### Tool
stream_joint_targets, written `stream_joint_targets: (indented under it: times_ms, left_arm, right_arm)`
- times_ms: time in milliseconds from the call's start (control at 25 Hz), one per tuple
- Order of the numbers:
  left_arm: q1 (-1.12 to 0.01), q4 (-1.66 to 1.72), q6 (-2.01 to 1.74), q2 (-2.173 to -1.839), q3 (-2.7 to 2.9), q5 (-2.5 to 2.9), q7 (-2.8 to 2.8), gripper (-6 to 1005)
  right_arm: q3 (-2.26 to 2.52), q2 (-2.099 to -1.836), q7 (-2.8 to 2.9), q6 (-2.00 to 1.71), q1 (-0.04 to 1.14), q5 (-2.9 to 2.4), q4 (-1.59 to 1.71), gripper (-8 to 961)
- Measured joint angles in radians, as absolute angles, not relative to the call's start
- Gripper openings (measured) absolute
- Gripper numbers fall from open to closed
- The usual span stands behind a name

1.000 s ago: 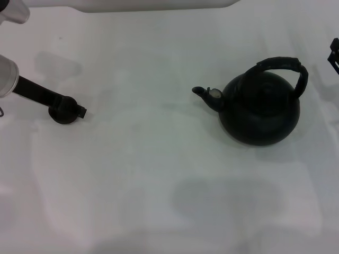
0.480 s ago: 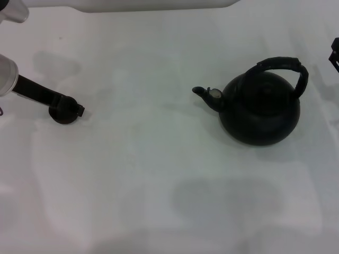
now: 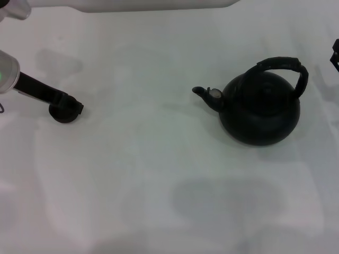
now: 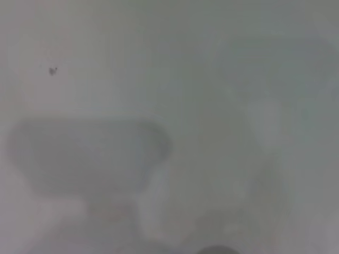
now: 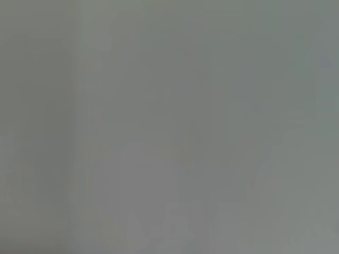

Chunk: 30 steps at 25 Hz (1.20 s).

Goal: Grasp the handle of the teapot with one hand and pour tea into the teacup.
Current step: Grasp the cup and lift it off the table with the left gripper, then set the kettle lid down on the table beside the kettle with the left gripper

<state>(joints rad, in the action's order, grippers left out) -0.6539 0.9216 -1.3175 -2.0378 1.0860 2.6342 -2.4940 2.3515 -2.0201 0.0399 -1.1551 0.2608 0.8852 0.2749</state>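
The teapot (image 3: 259, 108) is a large round black pot standing upright on the white table (image 3: 159, 174) at the right, its spout (image 3: 201, 92) pointing left. Its thick black arched handle (image 3: 286, 66) rises over the top, free of any gripper. The tiny black teacup (image 3: 61, 114) sits far to the left. My left gripper (image 3: 74, 106) reaches in from the left edge and lies over the teacup's top, partly hiding it. My right gripper (image 3: 335, 53) shows only as a black sliver at the right edge, apart from the handle. No tea is visible.
A white raised edge (image 3: 132, 5) runs along the table's far side. The left wrist view shows only blurred table (image 4: 169, 79) with a dark rim (image 4: 214, 250) at its lower edge. The right wrist view shows plain grey.
My left gripper has drawn slightly left and toward the far side over the teacup. The teapot and the right gripper have not moved.
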Motion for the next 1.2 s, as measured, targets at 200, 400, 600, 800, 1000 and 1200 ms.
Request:
stream_joint_targets:
  times_ms: [200,400,600,800,1000,1200]
  left_arm:
    - [-0.672,0.971,-1.366,-2.043,1.086,2.631,-2.499,693]
    - [-0.718,1.020,-1.388,-2.064,1.121,2.629,-2.498,692]
    - [-0.772,0.993,-1.381,-2.073,1.233,2.600,-2.505,692]
    - [-0.807,0.958,-1.358,-2.074,1.316,2.547,-2.505,692]
    - [-0.832,0.926,-1.346,-2.077,1.384,2.534,-2.505,691]
    - [-0.834,0.925,-1.317,-2.079,1.470,2.472,-2.500,691]
  right_arm:
    - [2.352,-2.020,0.040,-1.155,0.261,0.885,0.273,810]
    - [2.352,-2.020,0.040,-1.155,0.261,0.885,0.273,808]
    - [2.352,-2.019,0.040,-1.157,0.262,0.885,0.273,807]
    - [2.352,-2.019,0.040,-1.156,0.267,0.885,0.273,805]
    - [2.352,-2.019,0.040,-1.154,0.271,0.885,0.274,803]
    - [2.352,-2.019,0.040,-1.153,0.274,0.885,0.274,802]
